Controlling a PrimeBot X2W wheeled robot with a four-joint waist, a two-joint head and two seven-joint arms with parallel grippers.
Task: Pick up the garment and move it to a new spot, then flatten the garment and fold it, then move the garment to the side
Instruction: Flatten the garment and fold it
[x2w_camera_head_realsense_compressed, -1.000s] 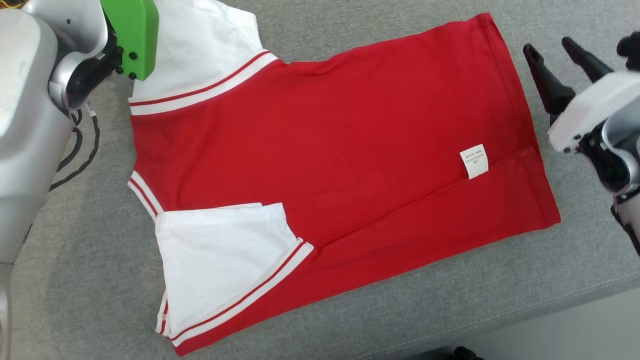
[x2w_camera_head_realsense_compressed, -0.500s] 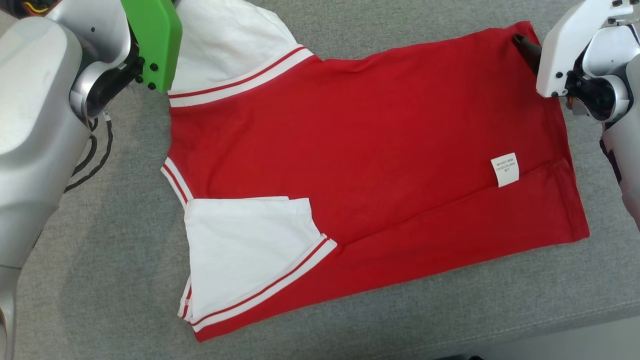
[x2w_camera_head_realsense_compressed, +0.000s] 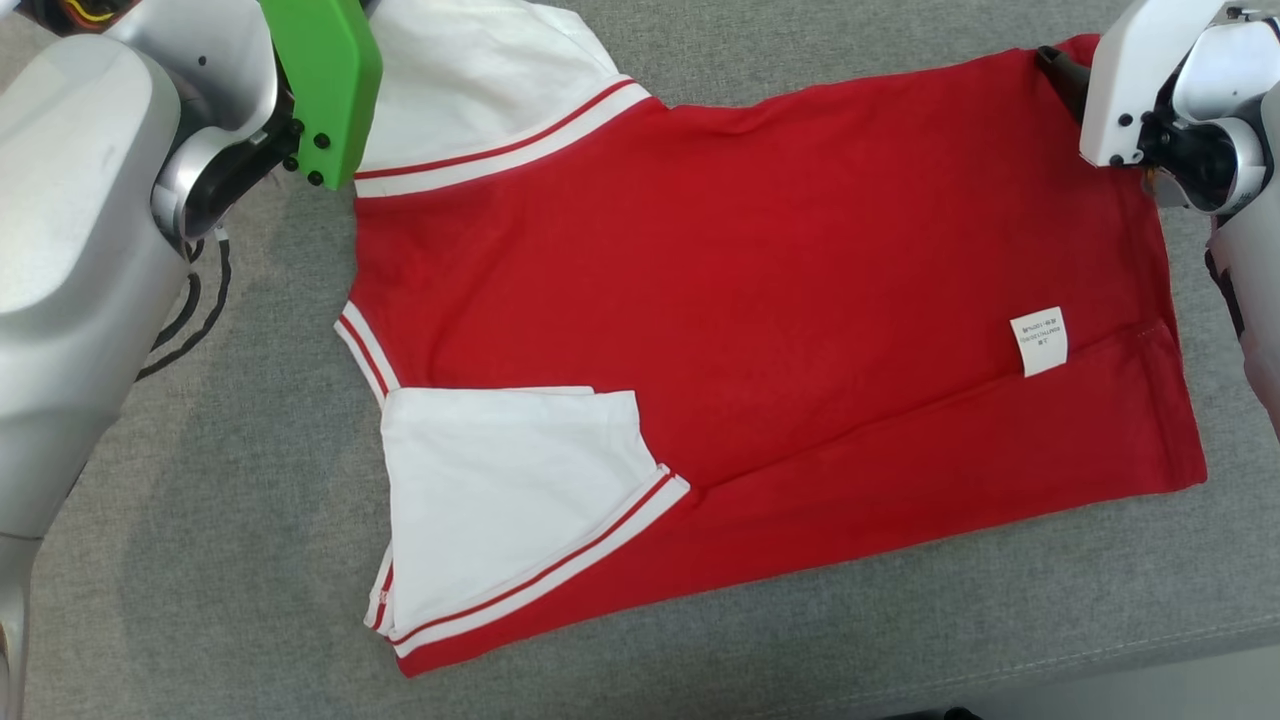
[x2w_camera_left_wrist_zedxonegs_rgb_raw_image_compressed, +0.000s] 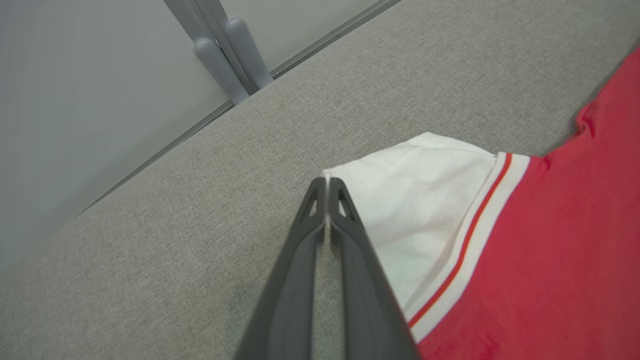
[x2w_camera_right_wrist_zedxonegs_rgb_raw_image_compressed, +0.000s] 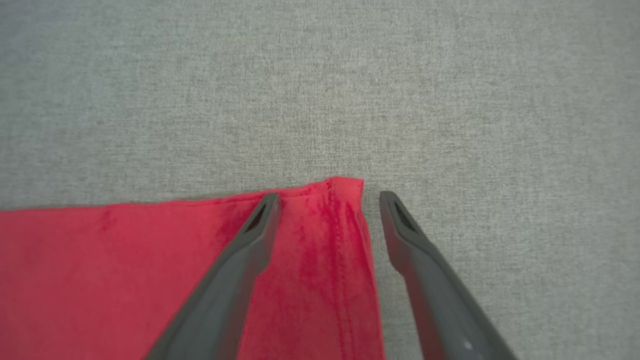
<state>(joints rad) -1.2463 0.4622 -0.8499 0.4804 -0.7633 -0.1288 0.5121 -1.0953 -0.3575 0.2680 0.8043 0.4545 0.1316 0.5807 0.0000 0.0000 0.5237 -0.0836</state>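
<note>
Red T-shirt (x2w_camera_head_realsense_compressed: 760, 300) with white sleeves: flat, centre of grey upholstered surface (x2w_camera_head_realsense_compressed: 200, 560).
Left gripper (x2w_camera_left_wrist_zedxonegs_rgb_raw_image_compressed: 327, 182): 11 o'clock, jaws pressed together at edge of far white sleeve (x2w_camera_left_wrist_zedxonegs_rgb_raw_image_compressed: 415, 200); pinch on cloth uncertain.
Right gripper (x2w_camera_right_wrist_zedxonegs_rgb_raw_image_compressed: 328, 196): a second ago off shirt at 3 o'clock, now at 1 o'clock, jaws wide, straddling far hem corner (x2w_camera_right_wrist_zedxonegs_rgb_raw_image_compressed: 345, 185). Likely fold set-up.
Wrist views give jaw states. Head view gives whole layout: near sleeve already folded in, care label (x2w_camera_head_realsense_compressed: 1038, 341) at 4 o'clock.

the head view looks steeply down on the whole garment (x2w_camera_head_realsense_compressed: 760, 300) on the grey worktop (x2w_camera_head_realsense_compressed: 200, 520). the left wrist view sits low and close by its far white sleeve (x2w_camera_left_wrist_zedxonegs_rgb_raw_image_compressed: 415, 200); the right wrist view looks almost straight down on its far red corner (x2w_camera_right_wrist_zedxonegs_rgb_raw_image_compressed: 330, 200), both at the head view's top.
</note>
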